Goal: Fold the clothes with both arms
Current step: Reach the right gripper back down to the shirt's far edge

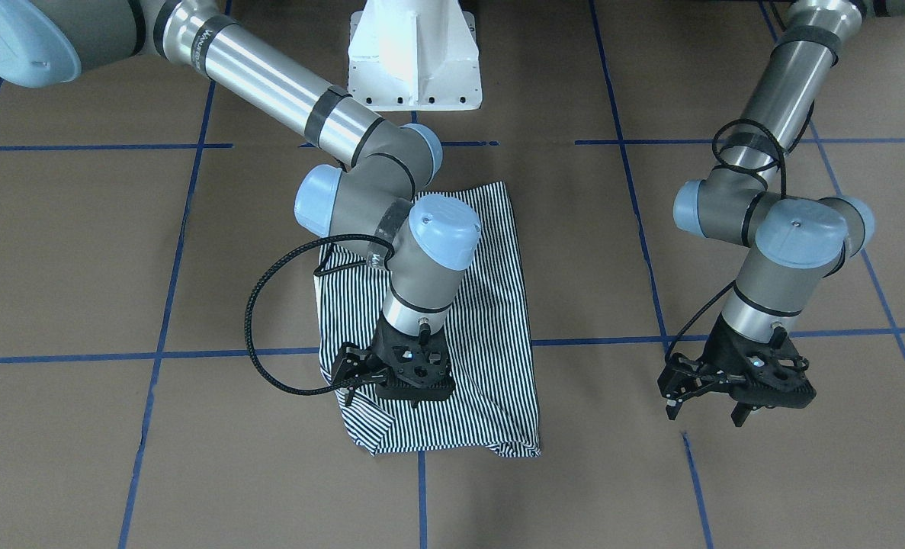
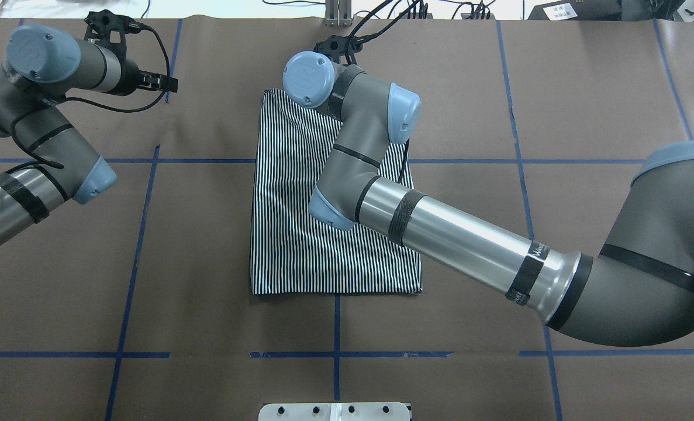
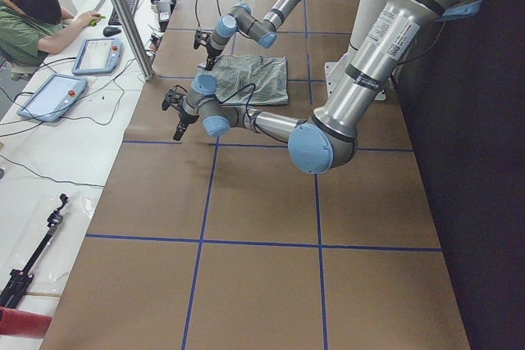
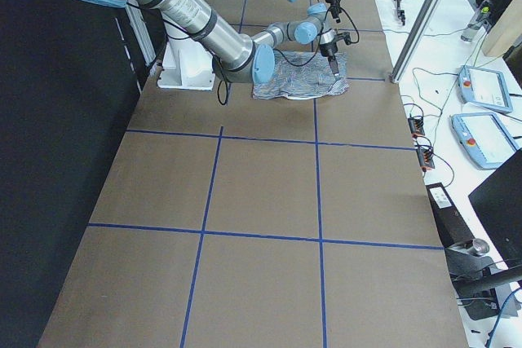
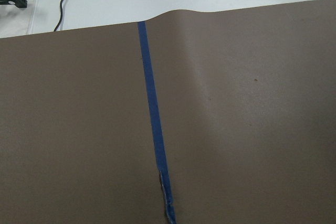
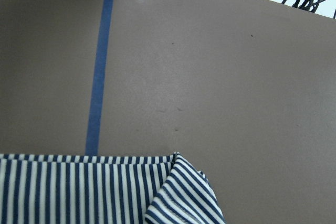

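R gripper (image 1: 385, 399): fingers look parted approx. as wide as the L one's, nothing btwn them. It points down over the shirt (image 2: 300, 245), near the shirt's edge farthest from the robot. The tips do not touch the cloth but sit just above it. The R wrist cam shows no fingers, only that far edge w/ one corner (image 6: 184, 198) turned over on itself.

L gripper (image 1: 706, 412): spread wide and empty, both fingers (image 1: 741, 415) plain to see. It points down above the bare table (image 2: 206, 263), well apart from the shirt. A blue tape line (image 5: 152, 108) runs under its cam.

R arm (image 2: 458, 234): comes in from the robot's right, forearm slanting across the shirt's near corner. The wrist joints sit over the cloth, last link tipped down toward the far edge.

L arm (image 2: 31, 146): reaches out to the far part of the table on the robot's left, wrist bent over, tool hanging down.

Shirt: lies flat at the table's middle, folded to a rough rectangle, stripes running away from the robot. Near edge is straight, far edge rumpled.
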`<state>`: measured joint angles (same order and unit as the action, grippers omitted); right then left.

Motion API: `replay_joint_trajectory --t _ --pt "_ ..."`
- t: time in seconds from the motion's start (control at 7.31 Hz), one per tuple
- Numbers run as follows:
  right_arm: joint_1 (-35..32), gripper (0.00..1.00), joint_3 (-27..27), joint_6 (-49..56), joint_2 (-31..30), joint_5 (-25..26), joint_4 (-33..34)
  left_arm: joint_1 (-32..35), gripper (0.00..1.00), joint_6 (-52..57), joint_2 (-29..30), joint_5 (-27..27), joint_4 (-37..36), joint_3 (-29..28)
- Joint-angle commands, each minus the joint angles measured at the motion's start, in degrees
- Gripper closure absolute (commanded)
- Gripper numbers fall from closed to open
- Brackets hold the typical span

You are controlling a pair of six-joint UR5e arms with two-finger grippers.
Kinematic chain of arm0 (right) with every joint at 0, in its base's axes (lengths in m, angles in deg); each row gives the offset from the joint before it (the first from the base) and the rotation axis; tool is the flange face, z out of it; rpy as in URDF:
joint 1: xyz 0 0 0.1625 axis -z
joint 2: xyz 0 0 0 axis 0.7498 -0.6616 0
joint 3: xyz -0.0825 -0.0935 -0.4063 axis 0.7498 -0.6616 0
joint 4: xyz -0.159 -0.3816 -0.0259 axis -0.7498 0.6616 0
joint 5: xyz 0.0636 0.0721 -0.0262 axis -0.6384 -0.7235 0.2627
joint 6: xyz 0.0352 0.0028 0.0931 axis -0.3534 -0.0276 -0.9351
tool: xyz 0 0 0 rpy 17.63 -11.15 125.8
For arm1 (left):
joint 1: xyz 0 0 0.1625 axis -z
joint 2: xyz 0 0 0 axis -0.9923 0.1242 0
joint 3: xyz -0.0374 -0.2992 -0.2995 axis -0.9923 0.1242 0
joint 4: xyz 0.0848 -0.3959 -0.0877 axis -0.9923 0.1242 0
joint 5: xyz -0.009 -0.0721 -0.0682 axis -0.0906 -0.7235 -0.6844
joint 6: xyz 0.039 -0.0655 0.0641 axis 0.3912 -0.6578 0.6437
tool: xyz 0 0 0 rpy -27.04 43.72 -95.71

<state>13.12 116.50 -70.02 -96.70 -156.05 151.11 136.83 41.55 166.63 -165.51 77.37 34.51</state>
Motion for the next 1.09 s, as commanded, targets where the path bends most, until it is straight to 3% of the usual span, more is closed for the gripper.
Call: replay_joint_trajectory --t 0.0,0.41,0.96 --pt "0.6 0.0 -1.6 -0.1 -0.1 3.3 -0.2 0.0 0.0 0.0 0.0 0.0 0.0 0.0" --pt "0.7 0.0 -3.2 0.7 -0.2 4.9 -0.3 -0.1 0.0 0.0 0.0 0.0 0.0 -0.1" --pt "-4.7 0.0 -3.3 13.4 -1.6 3.5 -0.3 -0.1 0.0 0.0 0.0 0.0 0.0 0.0"
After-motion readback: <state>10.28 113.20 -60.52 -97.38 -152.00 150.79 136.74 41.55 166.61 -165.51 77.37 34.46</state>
